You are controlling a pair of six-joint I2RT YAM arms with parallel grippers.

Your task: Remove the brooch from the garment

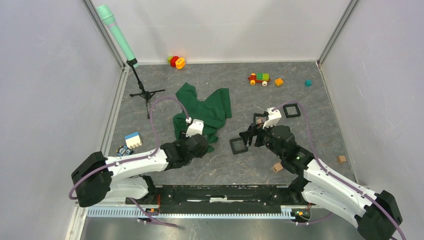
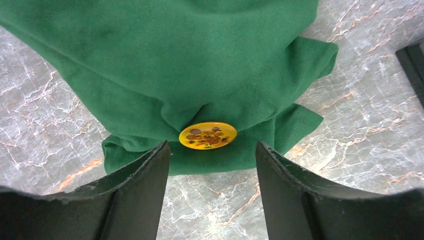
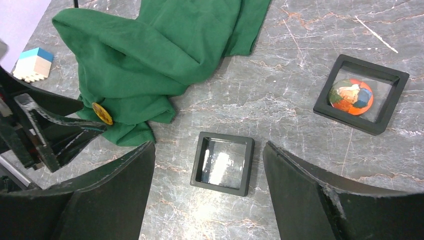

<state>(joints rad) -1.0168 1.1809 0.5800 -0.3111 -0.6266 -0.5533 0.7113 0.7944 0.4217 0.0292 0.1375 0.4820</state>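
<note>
- The brooch (image 2: 207, 135) is a small yellow oval badge with a brownish flower print. It sits on a fold near the closest hem of the green garment (image 2: 190, 65), which lies crumpled on the marbled table (image 2: 45, 115).
- The left gripper (image 2: 212, 152) is spread wide and holds nothing. The brooch lies just ahead of the gap between its two dark fingers (image 2: 150, 170).
- From the right wrist view the brooch (image 3: 102, 113) is just beside the left arm's fingertips. We cannot tell whether they touch it.
- The right gripper (image 3: 209, 150) is also wide open and empty. It hovers over an empty black square frame (image 3: 222, 162), well apart from the cloth.
- We judge the brooch to be light, rigid and glossy, so the pads could slip off its domed face. Its rim is the better place to take hold, with one finger on each side of the oval.
- The cloth is soft and loose. We expect it to lift with the brooch unless something pins it down, and a finger that closes on a fold would drag the cloth along.
- We cannot see the fastening behind the badge. A straight pull may snag or tear the fabric.
- A second black frame (image 3: 360, 95) holds an orange-red piece and is not part of this grasp.
</note>
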